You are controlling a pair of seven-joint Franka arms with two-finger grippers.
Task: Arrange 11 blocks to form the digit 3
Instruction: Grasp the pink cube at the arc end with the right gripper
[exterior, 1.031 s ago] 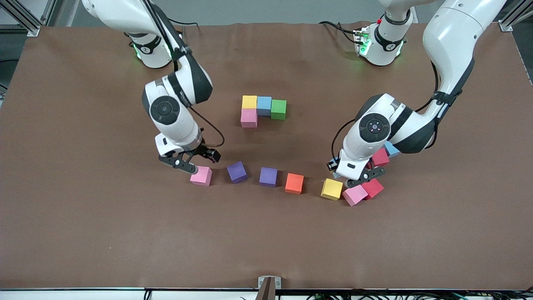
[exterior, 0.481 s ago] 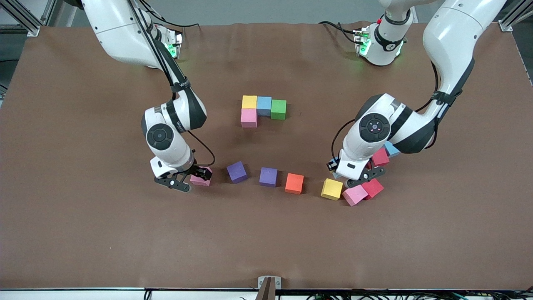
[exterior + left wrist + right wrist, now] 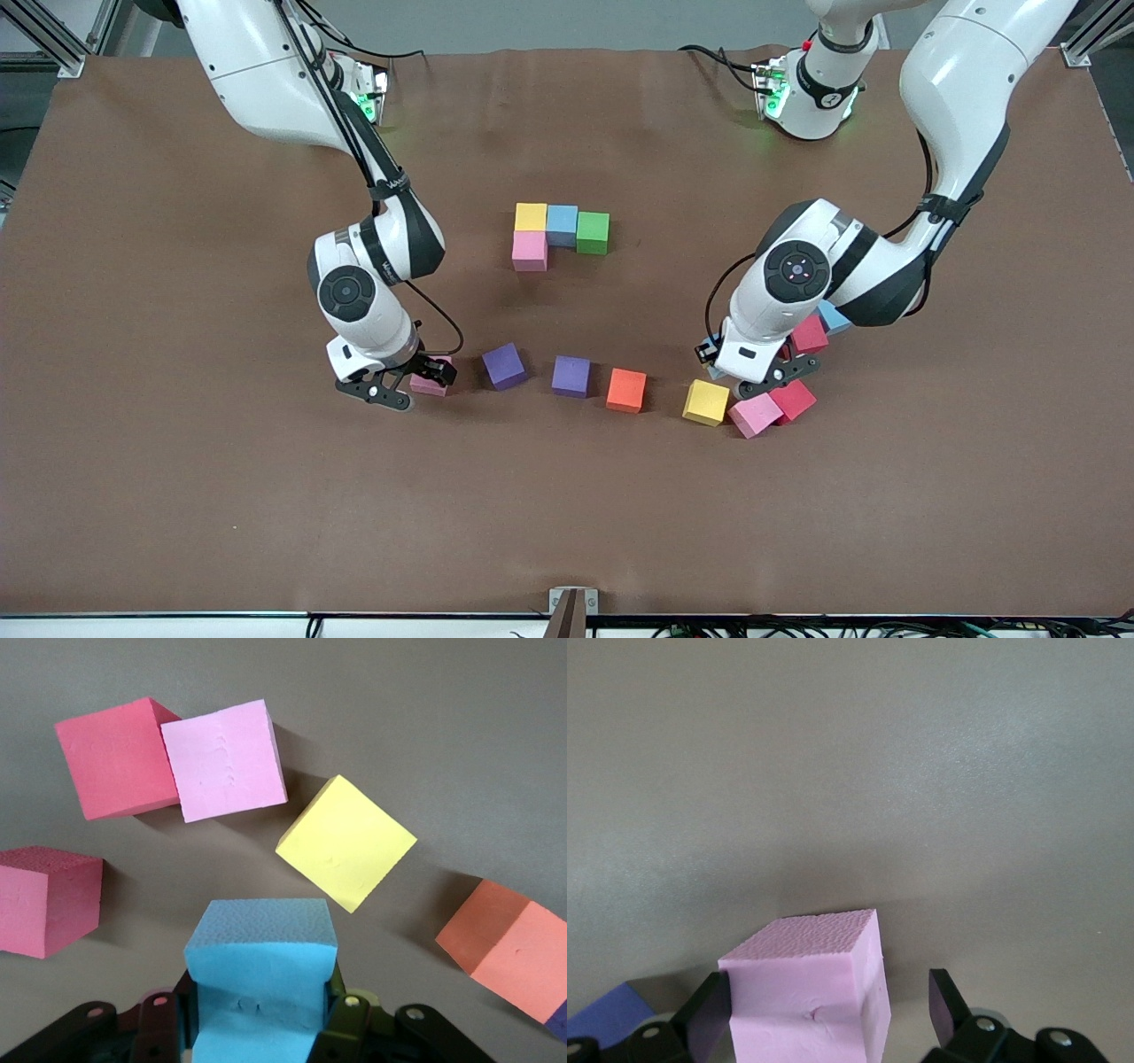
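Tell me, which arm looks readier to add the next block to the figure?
Probably the left: its pincer already grips a light blue block. The right pincer stands open around a pink block.

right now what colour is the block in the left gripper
Light blue; the block shows best in the left wrist view.

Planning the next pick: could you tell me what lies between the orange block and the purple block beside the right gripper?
Another purple block, seen in the front view.

No readable text, label, brand or number is showing anywhere in these views. The blocks and the table are showing plain, unmarked surfaces.
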